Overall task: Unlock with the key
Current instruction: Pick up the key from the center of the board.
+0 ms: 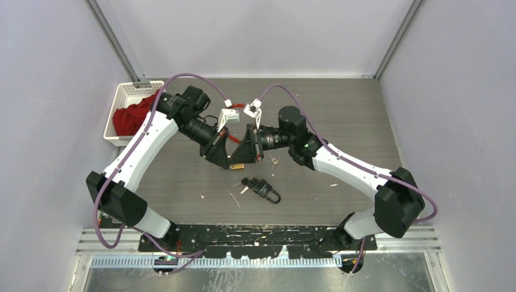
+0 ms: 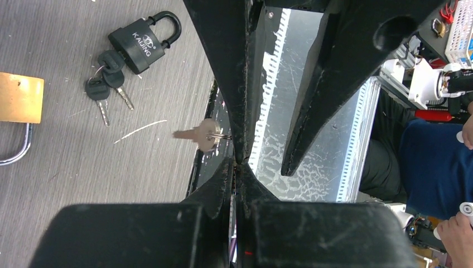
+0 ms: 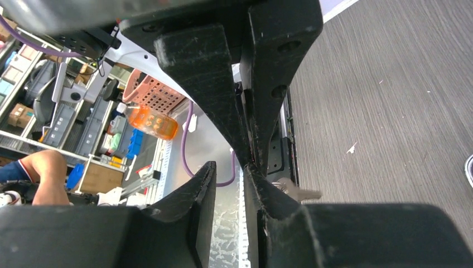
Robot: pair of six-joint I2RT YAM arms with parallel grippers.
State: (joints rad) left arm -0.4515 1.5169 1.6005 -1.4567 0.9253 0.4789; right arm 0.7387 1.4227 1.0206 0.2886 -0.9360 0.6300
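A silver key [image 2: 195, 135] on a ring hangs in the air beside the meeting fingertips; it also shows in the right wrist view [image 3: 304, 194]. My left gripper [image 2: 237, 164] is shut at its tips, at the key's ring; the right finger hides the contact. My right gripper [image 3: 230, 164] is open with a narrow gap and nothing between its fingers, one tip touching the left tips. Both grippers meet over mid-table, left [image 1: 231, 159] and right [image 1: 246, 155]. A brass padlock [image 2: 19, 97] lies flat on the table, just under the grippers in the top view [image 1: 238, 164].
A black padlock [image 1: 266, 189] with a bunch of black-headed keys [image 2: 106, 78] lies on the table in front of the grippers. A white basket [image 1: 131, 88] holding a red cloth [image 1: 131, 115] stands at the back left. Small pale bits [image 1: 274, 161] lie to the right.
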